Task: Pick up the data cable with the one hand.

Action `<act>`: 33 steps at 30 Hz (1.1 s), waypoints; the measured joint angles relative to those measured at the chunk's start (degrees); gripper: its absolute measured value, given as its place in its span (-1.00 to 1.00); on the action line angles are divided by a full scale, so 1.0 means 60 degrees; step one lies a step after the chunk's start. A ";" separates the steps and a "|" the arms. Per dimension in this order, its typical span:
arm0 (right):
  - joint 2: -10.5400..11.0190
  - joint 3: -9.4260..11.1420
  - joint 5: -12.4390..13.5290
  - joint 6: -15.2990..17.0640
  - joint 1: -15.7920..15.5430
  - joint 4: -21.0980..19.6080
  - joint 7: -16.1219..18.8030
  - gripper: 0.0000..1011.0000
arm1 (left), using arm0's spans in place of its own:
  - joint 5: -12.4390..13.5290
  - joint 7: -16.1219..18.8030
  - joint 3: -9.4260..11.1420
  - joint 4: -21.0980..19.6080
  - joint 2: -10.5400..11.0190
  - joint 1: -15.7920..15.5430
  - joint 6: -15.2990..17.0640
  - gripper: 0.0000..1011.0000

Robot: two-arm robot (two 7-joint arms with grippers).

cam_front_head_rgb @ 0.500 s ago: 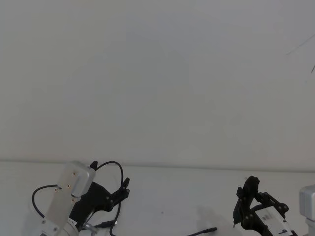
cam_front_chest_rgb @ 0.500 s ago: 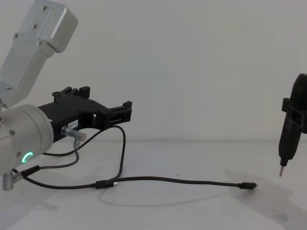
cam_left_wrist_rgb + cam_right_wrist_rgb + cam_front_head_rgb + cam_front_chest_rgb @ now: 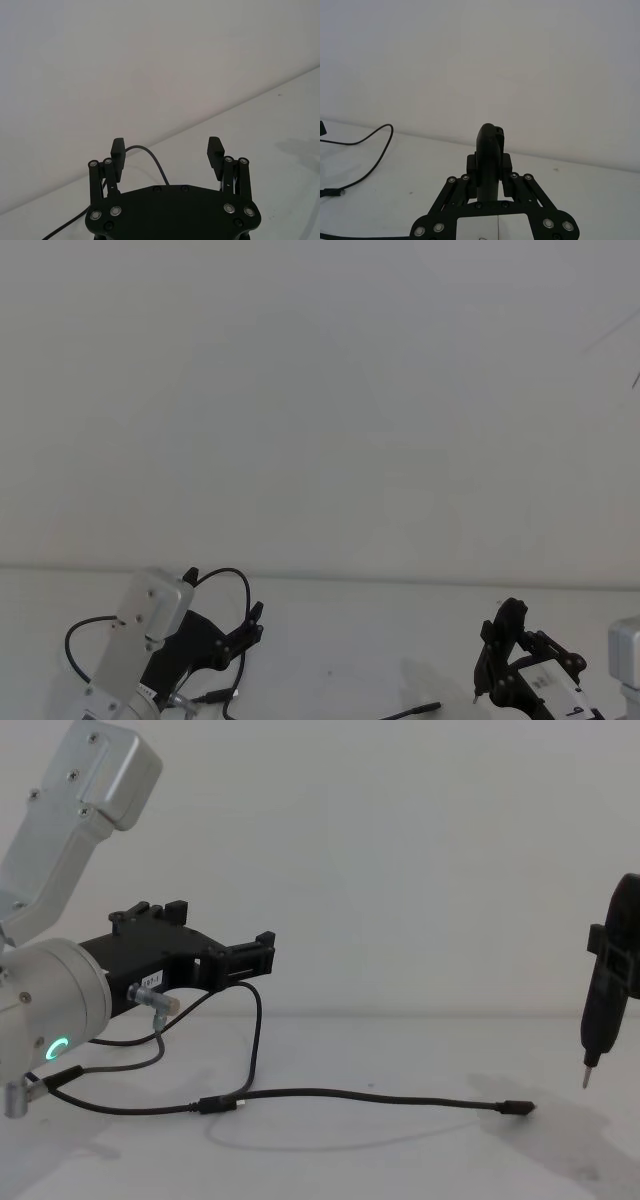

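One claw works: your left claw (image 3: pixel 262 952), jaws apart, hangs above the data cable (image 3: pixel 350 1096); approach step, so lower it astride the cord. Right claw (image 3: pixel 589 1067) idles, closed.

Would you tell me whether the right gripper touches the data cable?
Apart: in the chest view the right gripper hangs clear of the data cable, bare table beyond its plug.

The data cable (image 3: pixel 350 1096) and left end effector (image 3: pixel 265 952) are black, its ring light (image 3: pixel 58 1047) green, the table (image 3: pixel 400 1165) white.

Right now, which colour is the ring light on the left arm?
The ring light is green; chest view.
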 joint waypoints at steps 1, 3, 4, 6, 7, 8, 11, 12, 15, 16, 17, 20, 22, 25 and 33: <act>0.0000 0.0000 0.0000 0.0000 0.0000 0.0000 0.0000 -0.47 | 0.0000 0.0000 0.0000 0.0000 0.0000 0.0000 0.0000 0.98; 0.0000 0.0000 0.0000 0.0000 0.0000 0.0000 0.0000 -0.47 | 0.0000 0.0000 0.0000 0.0000 0.0000 0.0000 0.0000 0.98; 0.0000 0.0000 0.0000 0.0000 0.0000 0.0000 0.0000 -0.47 | 0.0000 0.0000 0.0000 0.0000 0.0000 0.0000 0.0000 0.98; 0.0000 0.0000 0.0000 0.0000 -0.0001 0.0000 0.0000 -0.47 | 0.0000 0.0000 0.0000 0.0000 -0.0001 0.0000 0.0001 0.98; -0.0001 0.0000 0.0000 0.0000 0.0000 0.0000 0.0000 -0.47 | 0.0000 0.0000 0.0000 0.0000 0.0000 0.0000 0.0000 0.98; -0.0001 0.0000 0.0000 0.0000 0.0000 0.0000 0.0000 -0.47 | 0.0000 0.0000 0.0000 0.0000 -0.0001 0.0000 0.0000 0.98; 0.0000 0.0000 0.0000 0.0000 0.0000 0.0000 0.0000 -0.47 | 0.0001 -0.0002 0.0000 0.0000 0.0000 -0.0001 0.0001 0.98; 0.0000 0.0000 0.0000 0.0000 -0.0001 0.0000 0.0000 -0.47 | 0.0002 -0.0009 0.0000 0.0000 -0.0001 -0.0006 0.0002 0.98; -0.0001 0.0000 0.0000 0.0000 -0.0001 0.0000 0.0000 -0.47 | 0.0009 -0.0080 0.0014 0.0010 0.0001 -0.0051 0.0009 0.98; 0.0000 0.0000 0.0000 0.0000 0.0000 0.0000 0.0000 -0.47 | 0.0011 -0.0148 0.0032 0.0023 0.0011 -0.0097 0.0012 0.98; 0.0000 0.0000 0.0000 -0.0001 -0.0001 0.0000 0.0000 -0.47 | 0.0012 -0.0188 0.0039 0.0028 0.0014 -0.0111 0.0013 0.98; -0.0001 0.0000 0.0000 0.0000 0.0000 0.0000 0.0000 -0.47 | 0.0013 -0.0405 0.0092 0.0063 0.0049 -0.0233 0.0022 0.98; 0.0000 0.0000 0.0000 0.0000 0.0000 0.0000 0.0000 -0.47 | 0.0013 -0.0592 0.0143 0.0090 0.0085 -0.0343 0.0033 0.98; 0.0000 0.0000 0.0000 0.0000 0.0000 0.0000 0.0000 -0.47 | 0.0013 -0.0813 0.0196 0.0113 0.0119 -0.0458 0.0056 0.98; 0.0000 -0.0001 0.0000 0.0000 0.0000 0.0000 0.0000 -0.47 | -0.0033 -0.1774 0.0438 0.0163 0.0272 -0.0954 0.0188 0.98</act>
